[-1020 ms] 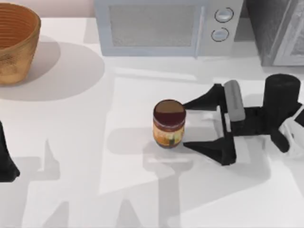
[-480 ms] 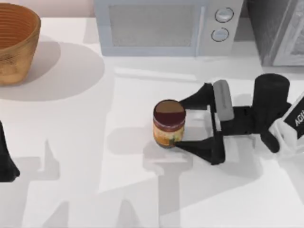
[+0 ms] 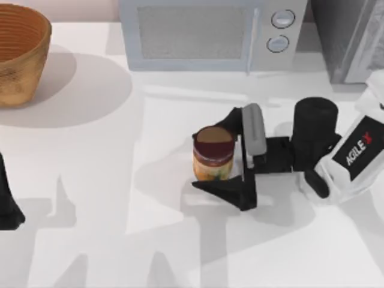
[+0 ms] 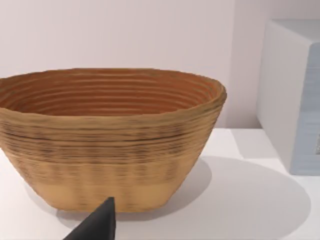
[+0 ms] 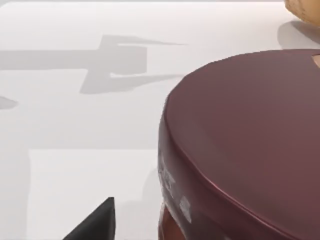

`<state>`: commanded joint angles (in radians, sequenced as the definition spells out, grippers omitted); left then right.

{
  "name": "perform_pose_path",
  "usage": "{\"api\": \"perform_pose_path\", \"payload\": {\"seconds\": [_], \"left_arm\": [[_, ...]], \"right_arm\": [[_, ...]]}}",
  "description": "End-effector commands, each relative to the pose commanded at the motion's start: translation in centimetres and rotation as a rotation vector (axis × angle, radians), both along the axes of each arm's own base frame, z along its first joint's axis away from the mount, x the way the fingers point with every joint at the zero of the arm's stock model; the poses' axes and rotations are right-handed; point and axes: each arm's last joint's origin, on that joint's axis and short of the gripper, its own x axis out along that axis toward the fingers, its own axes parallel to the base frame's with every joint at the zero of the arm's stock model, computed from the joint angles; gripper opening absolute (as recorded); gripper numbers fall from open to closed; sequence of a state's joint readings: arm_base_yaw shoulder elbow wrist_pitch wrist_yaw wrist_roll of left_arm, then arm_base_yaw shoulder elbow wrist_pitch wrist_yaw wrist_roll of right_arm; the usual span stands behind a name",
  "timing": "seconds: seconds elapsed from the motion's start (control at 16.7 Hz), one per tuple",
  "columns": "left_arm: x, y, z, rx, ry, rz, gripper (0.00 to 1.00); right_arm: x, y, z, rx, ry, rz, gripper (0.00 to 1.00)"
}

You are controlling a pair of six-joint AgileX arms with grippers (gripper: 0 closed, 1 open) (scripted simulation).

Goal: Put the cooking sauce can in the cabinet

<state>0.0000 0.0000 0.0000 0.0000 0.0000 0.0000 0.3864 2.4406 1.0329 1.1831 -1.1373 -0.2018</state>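
The grasp is the step in hand. The right gripper (image 3: 217, 151) brackets the cooking sauce can (image 3: 213, 154) at mid-table, fingers spread wide, one on each side, not yet pinching; next they should close, then lift. Farther back stand the microwave (image 3: 204, 33) and, at the right, the cabinet (image 3: 345, 36). The left arm sits parked at the left edge, near the wicker basket (image 4: 107, 140).

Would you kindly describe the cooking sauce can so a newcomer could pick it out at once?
Start from the light-grey microwave at the table's back edge. In front of it stands the cooking sauce can, between the open fingers of the right gripper. It is a small upright cylinder with a maroon top and yellow-orange label, unlike the big woven basket.
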Motion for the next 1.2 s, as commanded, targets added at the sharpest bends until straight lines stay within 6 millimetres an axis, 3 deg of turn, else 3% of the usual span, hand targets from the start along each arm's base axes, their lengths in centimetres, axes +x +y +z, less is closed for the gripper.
{"api": "perform_pose_path", "payload": {"seconds": [0.06,0.84,1.2], "left_arm": [[0.0,0.0,0.0,0.0,0.0,0.0,1.0],[0.0,0.0,0.0,0.0,0.0,0.0,1.0],[0.0,0.0,0.0,0.0,0.0,0.0,1.0]], "right_arm": [[0.0,0.0,0.0,0.0,0.0,0.0,1.0],[0.0,0.0,0.0,0.0,0.0,0.0,0.02],[0.0,0.0,0.0,0.0,0.0,0.0,0.0]]}}
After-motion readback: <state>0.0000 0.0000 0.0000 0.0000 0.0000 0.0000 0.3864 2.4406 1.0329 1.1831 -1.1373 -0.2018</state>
